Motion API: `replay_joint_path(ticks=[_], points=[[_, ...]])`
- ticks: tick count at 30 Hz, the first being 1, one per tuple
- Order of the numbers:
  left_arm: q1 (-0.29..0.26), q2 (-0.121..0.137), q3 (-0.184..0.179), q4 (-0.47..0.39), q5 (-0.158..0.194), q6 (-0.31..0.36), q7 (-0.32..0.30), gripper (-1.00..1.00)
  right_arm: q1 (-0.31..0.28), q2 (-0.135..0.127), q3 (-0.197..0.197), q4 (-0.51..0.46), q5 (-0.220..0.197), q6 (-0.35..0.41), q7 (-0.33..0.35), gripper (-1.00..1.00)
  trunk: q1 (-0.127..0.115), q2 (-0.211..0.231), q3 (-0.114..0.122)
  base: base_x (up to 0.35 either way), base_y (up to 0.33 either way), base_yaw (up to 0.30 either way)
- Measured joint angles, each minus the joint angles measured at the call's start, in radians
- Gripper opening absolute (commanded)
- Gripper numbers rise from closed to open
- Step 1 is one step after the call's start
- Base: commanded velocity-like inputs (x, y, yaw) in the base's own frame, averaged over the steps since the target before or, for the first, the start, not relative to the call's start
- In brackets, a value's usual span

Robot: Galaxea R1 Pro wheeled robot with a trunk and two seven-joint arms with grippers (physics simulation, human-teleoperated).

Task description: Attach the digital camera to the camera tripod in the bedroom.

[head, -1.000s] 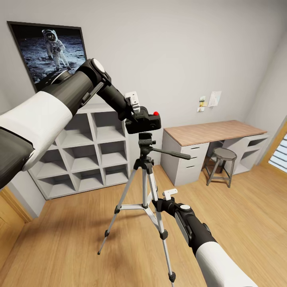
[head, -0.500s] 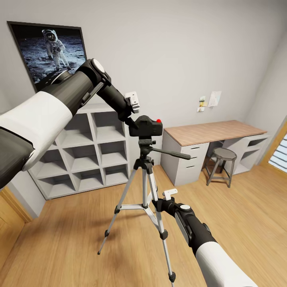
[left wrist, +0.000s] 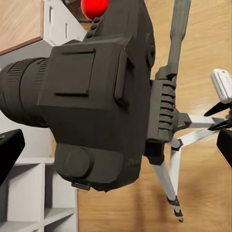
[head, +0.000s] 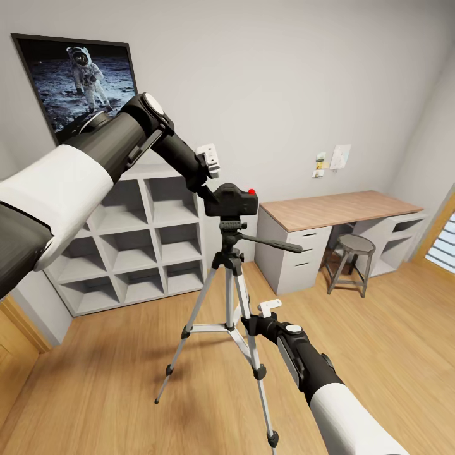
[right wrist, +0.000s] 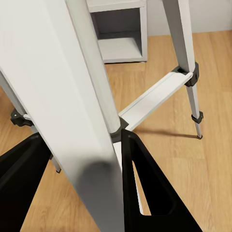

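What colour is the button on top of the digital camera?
Red. The round button sits on top of the black digital camera; it shows most clearly in the left wrist view.

The head view looks forward and down from above. The left wrist view sits close against the digital camera (left wrist: 96, 96). The right wrist view faces a camera tripod (right wrist: 72, 121) leg closely. All share the tripod.

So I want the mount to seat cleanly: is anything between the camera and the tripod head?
Nothing visible. The digital camera sits directly on the camera tripod head, with no gap or object showing between them in the head view.
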Motion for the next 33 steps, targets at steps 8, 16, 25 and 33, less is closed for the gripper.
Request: replay_joint_path(ticks=[8,16,25,33], points=[[0.0,0.057,0.166,0.018,0.119,0.019,0.028,1.0,0.0,0.0,0.0,0.0,0.001,0.0,0.0,-1.0,0.0,0.0,0.0,0.0,0.0,0.0],[0.0,0.167,0.318,0.042,0.226,0.032,0.051,1.0,0.0,0.0,0.0,-0.001,0.0,0.0,0.0,-1.0,0.0,0.0,0.0,0.0,0.0,0.0],[0.005,0.256,0.351,0.271,0.287,0.046,0.042,1.0,0.0,0.0,0.001,-0.002,0.0,0.001,0.0,-1.0,0.0,0.0,0.0,0.0,0.0,0.0],[0.04,0.27,0.351,0.491,0.317,0.062,0.069,1.0,0.0,0.0,0.0,-0.002,0.001,0.001,0.0,-1.0,0.0,0.0,0.0,0.0,0.0,0.0]])
